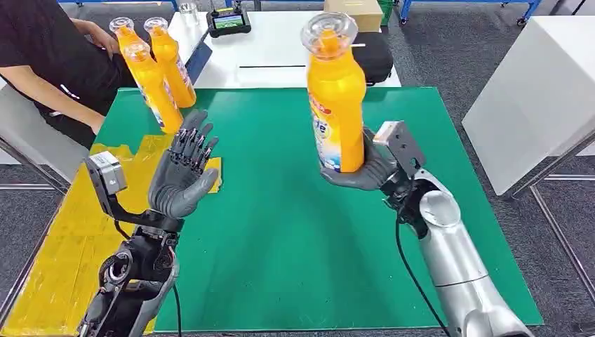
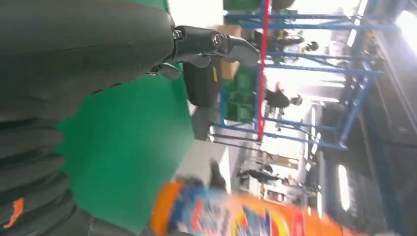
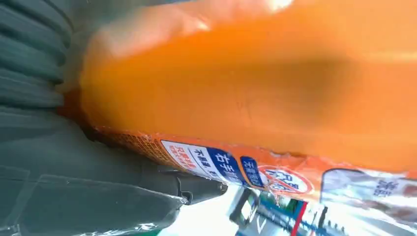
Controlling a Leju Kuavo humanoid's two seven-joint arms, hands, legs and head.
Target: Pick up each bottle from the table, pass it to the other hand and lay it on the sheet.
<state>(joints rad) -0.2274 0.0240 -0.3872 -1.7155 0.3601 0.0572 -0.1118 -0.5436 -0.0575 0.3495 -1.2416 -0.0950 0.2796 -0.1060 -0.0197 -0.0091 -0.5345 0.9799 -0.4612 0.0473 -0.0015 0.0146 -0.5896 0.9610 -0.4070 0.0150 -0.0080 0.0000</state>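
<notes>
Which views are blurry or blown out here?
Head view: sharp and evenly lit, the bottle in the right hand crisp, slight glare on its clear cap. Left wrist view: motion-smeared, the bottle a streaked blur, the far windows blown out to white. Right wrist view: the bottle too close and soft, a glare spot near one edge, though the label print stays readable.
</notes>
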